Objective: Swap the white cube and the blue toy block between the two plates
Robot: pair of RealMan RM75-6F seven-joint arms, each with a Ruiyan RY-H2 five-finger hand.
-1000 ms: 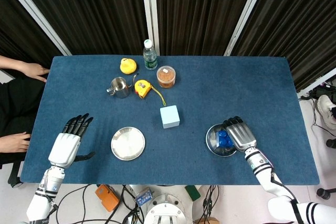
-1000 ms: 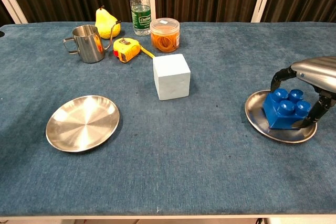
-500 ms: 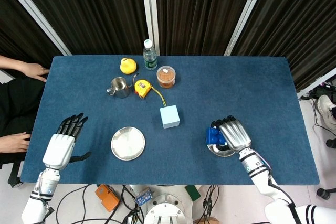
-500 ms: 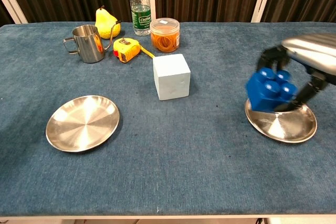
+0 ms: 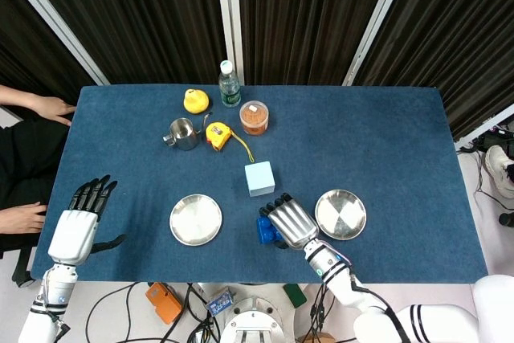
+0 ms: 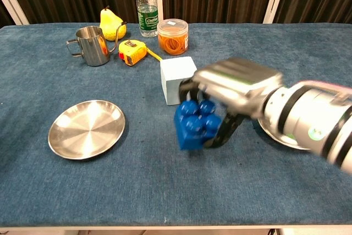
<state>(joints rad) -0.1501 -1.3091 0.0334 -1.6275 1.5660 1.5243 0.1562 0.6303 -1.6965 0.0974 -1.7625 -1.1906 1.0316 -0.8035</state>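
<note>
Right hand (image 6: 234,100) clenched around the blue block (image 6: 195,125) — carried above the tabletop (image 5: 385,142), between the two plates, just in front of the white cube (image 5: 259,177). Blurred in the chest view. Cube on bare cloth mid-table, on neither plate. Left plate (image 5: 196,219) and right plate (image 5: 340,214) both bare steel. Left hand (image 5: 76,226) released, fingers spread, holding nothing, near the left edge of the tabletop, well apart from the plates. Along the far side: bottle (image 5: 230,84), pear (image 5: 196,100), steel cup (image 5: 184,133), yellow tape measure (image 5: 218,135), orange-filled jar (image 5: 254,117) — clustered, apart from the cube.
</note>
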